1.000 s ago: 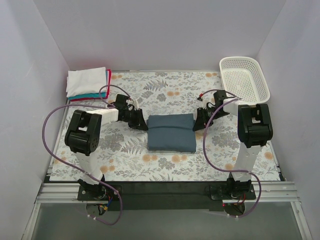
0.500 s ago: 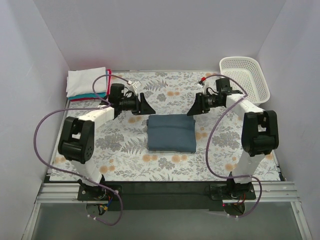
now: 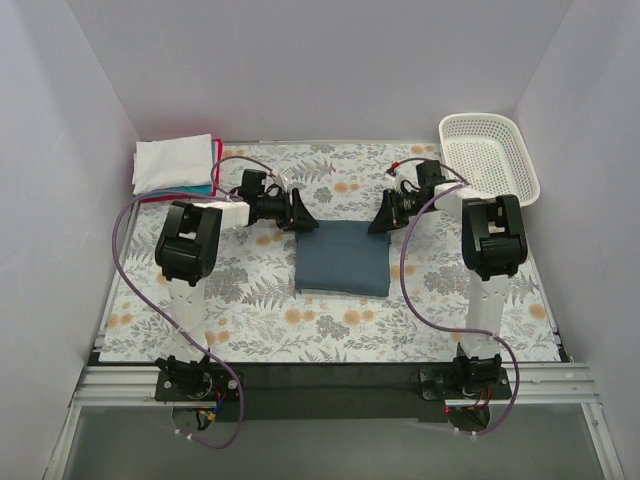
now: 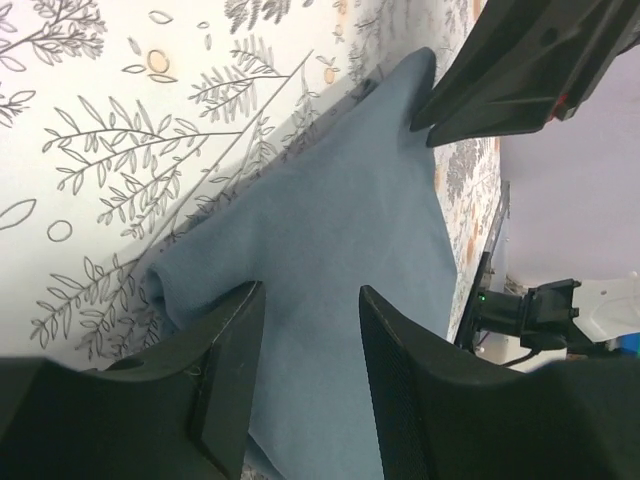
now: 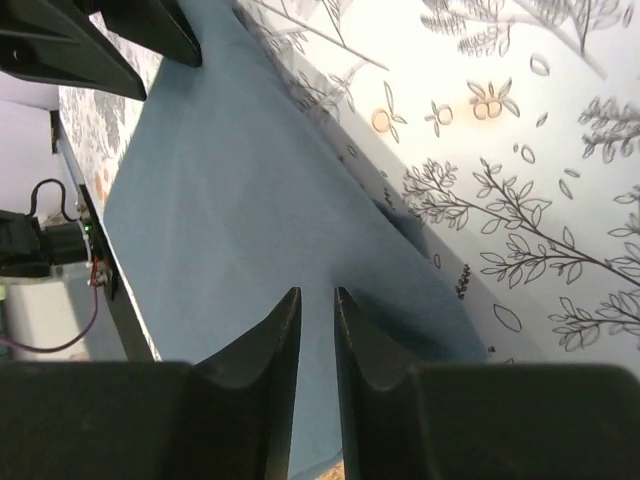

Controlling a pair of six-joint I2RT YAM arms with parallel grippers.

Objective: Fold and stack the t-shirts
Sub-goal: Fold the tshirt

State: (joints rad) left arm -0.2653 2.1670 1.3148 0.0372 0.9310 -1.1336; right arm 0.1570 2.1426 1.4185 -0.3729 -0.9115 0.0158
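Observation:
The dark slate-blue t-shirt point(image 3: 342, 260) lies folded into a rectangle in the middle of the floral table cover. My left gripper point(image 3: 308, 224) is at its far left corner. In the left wrist view the left gripper point(image 4: 310, 320) stands open, with blue cloth point(image 4: 340, 220) under the gap between the jaws. My right gripper point(image 3: 378, 224) is at the far right corner. In the right wrist view the right gripper point(image 5: 314, 300) hovers over the shirt point(image 5: 230, 200) with only a narrow slit between its jaws and nothing pinched that I can see. A stack of folded t-shirts point(image 3: 172, 160), white on top of teal and red, lies at the far left.
A white mesh basket point(image 3: 490, 155) stands at the far right corner. White walls close in the left, back and right sides. Purple cables loop beside both arms.
Both grippers left the shirt's side edges, swung up and away, then came down at its far corners. Both jaws opened wide, then narrowed, the right more than the left.

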